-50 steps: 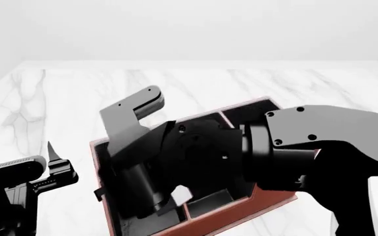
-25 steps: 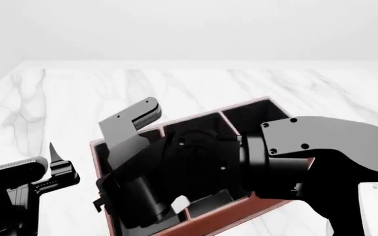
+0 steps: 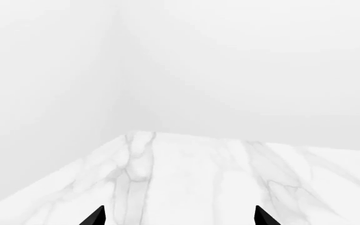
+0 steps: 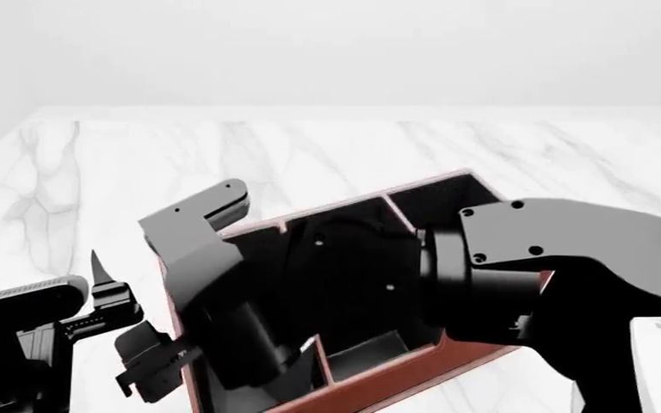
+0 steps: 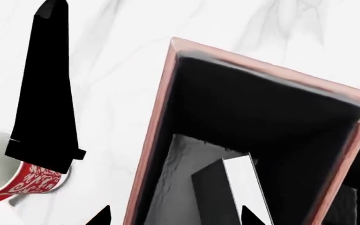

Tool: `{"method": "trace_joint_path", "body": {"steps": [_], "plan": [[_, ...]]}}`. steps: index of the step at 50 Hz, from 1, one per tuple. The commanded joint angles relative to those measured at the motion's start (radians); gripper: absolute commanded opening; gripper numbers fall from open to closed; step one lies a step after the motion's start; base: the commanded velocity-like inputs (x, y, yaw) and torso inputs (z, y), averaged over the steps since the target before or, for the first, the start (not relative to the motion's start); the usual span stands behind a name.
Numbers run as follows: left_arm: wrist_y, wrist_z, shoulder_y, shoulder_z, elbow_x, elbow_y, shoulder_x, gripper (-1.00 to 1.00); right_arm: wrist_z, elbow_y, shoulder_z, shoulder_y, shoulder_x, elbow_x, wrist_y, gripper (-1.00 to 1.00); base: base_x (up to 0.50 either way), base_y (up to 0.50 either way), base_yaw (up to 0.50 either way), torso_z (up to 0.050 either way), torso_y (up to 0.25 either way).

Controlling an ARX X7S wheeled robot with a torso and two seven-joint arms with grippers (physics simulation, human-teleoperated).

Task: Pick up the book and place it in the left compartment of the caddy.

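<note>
The reddish-brown caddy (image 4: 446,183) sits mid-table, largely under my right arm. In the right wrist view the black book (image 5: 221,197) with white page edges stands tilted inside the caddy's long left compartment (image 5: 255,117). No finger touches it. From the head camera only a sliver of the book's white edge (image 4: 305,347) shows. My right gripper (image 5: 175,216) is open, its tips straddling the caddy's left wall (image 5: 152,145). It appears low beside that wall as the right gripper (image 4: 151,364). My left gripper (image 3: 178,218) is open and holds nothing, off to the left as the left gripper (image 4: 39,277).
A red patterned mug (image 5: 24,187) stands on the marble table (image 4: 423,146) just outside the caddy's left wall, partly behind a long black tapered bar (image 5: 45,93). A pale wall closes the table's far edge. The caddy's other slots (image 4: 434,198) lie under my right forearm.
My right arm has swung left and down, so its fingers now show outside the caddy's left wall. The book's white edge stays in the slot. The left gripper has hardly moved.
</note>
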Motion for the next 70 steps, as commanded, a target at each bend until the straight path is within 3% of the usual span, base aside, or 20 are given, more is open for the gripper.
{"method": "trace_joint_path", "body": {"steps": [1, 7, 14, 18, 23, 24, 28, 31, 34, 39, 51, 57, 70], "plan": [[-0.005, -0.002, -0.003, 0.003, -0.003, 0.005, -0.005, 1.0, -0.066, 0.01, 0.002, 0.031, 0.0, 0.006, 0.0, 1.0, 0.0, 0.0, 0.0, 0.0, 0.0], [-0.003, -0.003, -0.001, 0.004, -0.004, 0.005, -0.005, 1.0, -0.106, 0.041, 0.002, 0.128, 0.0, 0.02, -0.018, 1.0, 0.0, 0.0, 0.0, 0.0, 0.0], [-0.008, -0.007, -0.004, 0.008, -0.005, 0.008, -0.007, 1.0, -0.279, 0.088, 0.01, 0.377, 0.0, 0.175, -0.085, 1.0, 0.0, 0.0, 0.0, 0.0, 0.0], [-0.019, -0.012, -0.004, 0.002, -0.011, 0.025, -0.012, 1.0, -0.36, 0.164, 0.01, 0.502, 0.0, 0.162, -0.026, 1.0, 0.0, 0.0, 0.0, 0.0, 0.002], [-0.03, -0.017, -0.001, -0.006, -0.018, 0.043, -0.018, 1.0, -0.34, -0.032, 0.061, 0.552, 0.179, 0.063, -0.057, 1.0, 0.0, 0.0, 0.0, 0.0, 0.0], [-0.036, -0.019, -0.001, -0.008, -0.019, 0.051, -0.021, 1.0, -0.328, -0.145, 0.089, 0.526, 0.256, 0.047, -0.096, 1.0, 0.0, 0.0, 0.0, 0.0, 0.0], [-0.044, -0.025, -0.003, -0.012, -0.025, 0.068, -0.023, 1.0, -0.301, -0.338, 0.114, 0.464, 0.381, -0.076, -0.175, 1.0, 0.0, 0.0, 0.0, 0.0, 0.0], [-0.056, -0.029, -0.011, -0.006, -0.026, 0.081, -0.028, 1.0, -0.278, -0.524, 0.103, 0.311, 0.485, -0.301, -0.292, 1.0, 0.0, 0.0, 0.0, 0.0, 0.0], [-0.063, -0.032, -0.016, -0.005, -0.029, 0.096, -0.033, 1.0, -0.228, -0.633, 0.065, 0.167, 0.569, -0.503, -0.368, 1.0, 0.0, 0.0, 0.0, 0.0, 0.0], [-0.059, -0.03, -0.02, 0.0, -0.028, 0.101, -0.036, 1.0, -0.245, -0.619, 0.01, -0.053, 0.673, -0.694, -0.484, 1.0, 0.0, 0.0, 0.0, 0.0, 0.0], [-0.038, -0.027, -0.019, 0.019, -0.01, 0.103, -0.041, 1.0, -0.103, -0.717, 0.003, -0.275, 0.771, -1.128, -0.667, 1.0, 0.0, 0.0, 0.0, 0.0, 0.0], [-0.006, -0.022, -0.007, 0.033, 0.011, 0.091, -0.039, 1.0, -0.11, -0.724, -0.002, -0.355, 0.8, -1.191, -0.739, 1.0, 0.0, 0.0, 0.0, 0.0, 0.0], [0.023, -0.021, -0.013, 0.067, 0.044, 0.085, -0.041, 1.0, -0.024, -0.791, -0.003, -0.373, 0.829, -1.32, -0.72, 1.0, 0.0, 0.0, 0.0, 0.0, 0.0]]}}
